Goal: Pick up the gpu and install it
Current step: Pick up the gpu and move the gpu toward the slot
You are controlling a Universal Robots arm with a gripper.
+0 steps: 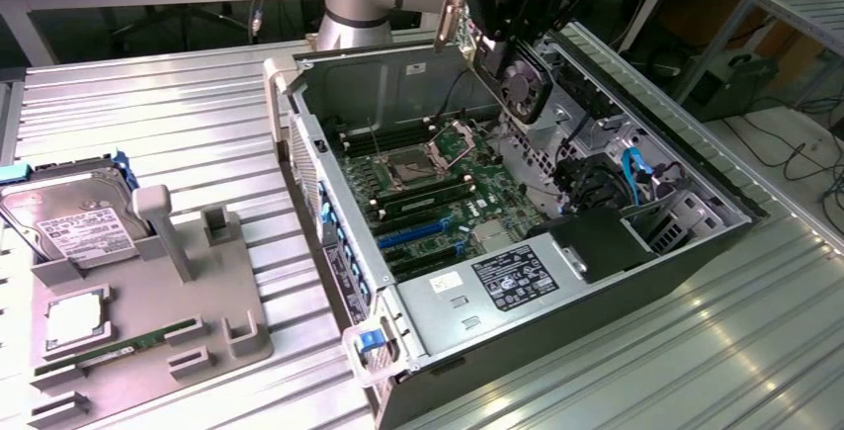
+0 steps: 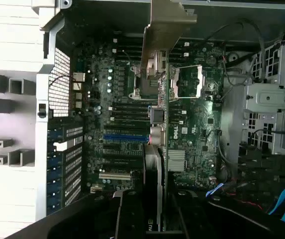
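Note:
The gpu (image 1: 519, 82) hangs on edge above the open computer case (image 1: 336, 242). Its black round fan faces the exterior camera and its silver end bracket (image 1: 456, 10) points up and back. My gripper (image 1: 517, 40) is shut on the card's upper edge. In the wrist view the gpu (image 2: 158, 149) appears edge-on, running over the motherboard (image 2: 197, 124), with its bracket (image 2: 164, 25) at the far end and my gripper (image 2: 152, 216) around its near end. The blue expansion slots (image 1: 411, 234) lie below and toward the exterior view's left of the card, apart from it.
A grey fixture tray (image 1: 231, 336) on the slatted metal table at the exterior view's left holds a silver hard drive (image 1: 73, 222), a processor (image 1: 73, 318) and a RAM stick (image 1: 119, 351). Inside the case are the power supply (image 1: 508, 282), blue cables (image 1: 637, 175) and the open CPU socket (image 1: 456, 143).

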